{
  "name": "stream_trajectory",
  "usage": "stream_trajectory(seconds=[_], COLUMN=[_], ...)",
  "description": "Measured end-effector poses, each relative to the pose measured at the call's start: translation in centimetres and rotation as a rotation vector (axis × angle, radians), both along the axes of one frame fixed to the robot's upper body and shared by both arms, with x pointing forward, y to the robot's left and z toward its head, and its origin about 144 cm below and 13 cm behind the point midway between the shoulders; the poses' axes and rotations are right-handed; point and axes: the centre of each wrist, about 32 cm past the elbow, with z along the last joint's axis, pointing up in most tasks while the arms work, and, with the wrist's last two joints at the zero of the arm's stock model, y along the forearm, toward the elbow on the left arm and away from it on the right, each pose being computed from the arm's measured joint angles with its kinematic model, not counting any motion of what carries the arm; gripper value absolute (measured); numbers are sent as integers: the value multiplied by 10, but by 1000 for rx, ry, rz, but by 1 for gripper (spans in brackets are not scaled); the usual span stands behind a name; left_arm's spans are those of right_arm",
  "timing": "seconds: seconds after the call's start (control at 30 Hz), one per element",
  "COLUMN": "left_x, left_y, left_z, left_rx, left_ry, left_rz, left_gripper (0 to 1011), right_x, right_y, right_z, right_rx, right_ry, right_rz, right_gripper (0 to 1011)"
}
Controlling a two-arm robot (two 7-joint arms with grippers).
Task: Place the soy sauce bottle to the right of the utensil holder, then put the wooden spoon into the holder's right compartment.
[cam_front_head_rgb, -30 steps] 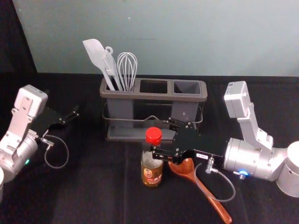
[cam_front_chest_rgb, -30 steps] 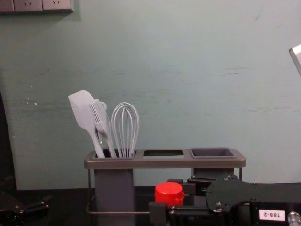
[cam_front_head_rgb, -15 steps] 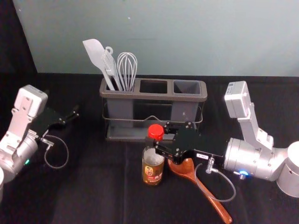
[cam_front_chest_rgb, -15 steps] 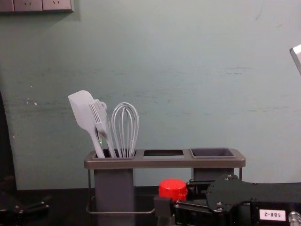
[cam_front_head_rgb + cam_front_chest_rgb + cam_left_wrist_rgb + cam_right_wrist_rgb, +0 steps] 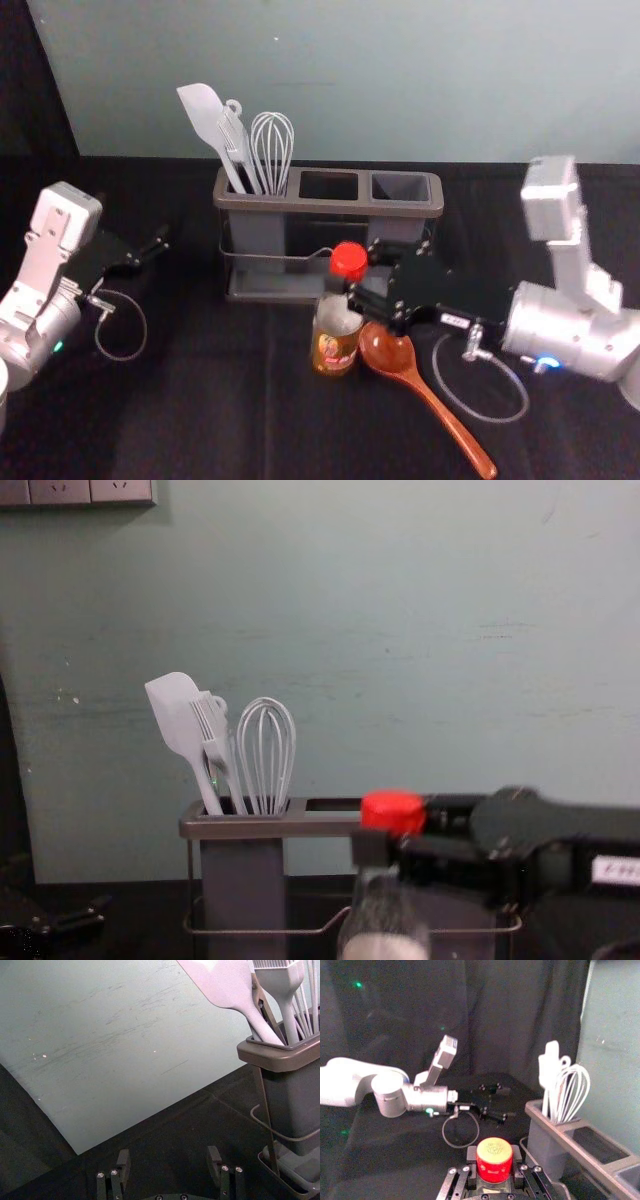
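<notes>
In the head view my right gripper (image 5: 358, 286) is shut on the neck of the soy sauce bottle (image 5: 335, 340), just under its red cap, in front of the holder. The right wrist view shows the red cap (image 5: 494, 1159) between the fingers of my right gripper (image 5: 494, 1170). The wooden spoon (image 5: 425, 392) lies on the table, its bowl beside the bottle. The utensil holder (image 5: 330, 207) stands behind, its middle and right compartments empty. My left gripper (image 5: 160, 246) is parked at the left, and in the left wrist view the left gripper (image 5: 168, 1160) is open.
A white spatula (image 5: 208, 120), a brush and a whisk (image 5: 272, 150) stand in the holder's left compartment. The wall (image 5: 400, 80) rises behind the table. A cable loops below the right wrist, above the table near the spoon.
My right gripper has closed on the bottle's neck and risen, lifting the bottle and carrying it a little to the right. The left arm and the spoon have stayed still.
</notes>
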Motion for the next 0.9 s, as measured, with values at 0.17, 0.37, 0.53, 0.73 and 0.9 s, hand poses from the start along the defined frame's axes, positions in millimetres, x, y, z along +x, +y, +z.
stream_trajectory(seconds=[0.17, 0.37, 0.53, 0.73, 0.9], left_x=[0, 0, 0, 0, 0], left_y=[0, 0, 0, 0, 0], left_z=[0, 0, 0, 0, 0], left_rx=[0, 0, 0, 0, 0], left_ry=[0, 0, 0, 0, 0], left_rz=[0, 0, 0, 0, 0], left_gripper=[1005, 1005, 1005, 1005, 1005], right_x=[-9, -19, -27, -29, -24], right_y=[-16, -42, -73, -104, -115], right_z=[13, 18, 16, 10, 5], right_rx=[10, -9, -31, -47, -50], right_ry=[-30, -62, -55, -44, -40], right_rz=[-28, -74, -151, -243, -295], right_gripper=[387, 387, 387, 387, 387])
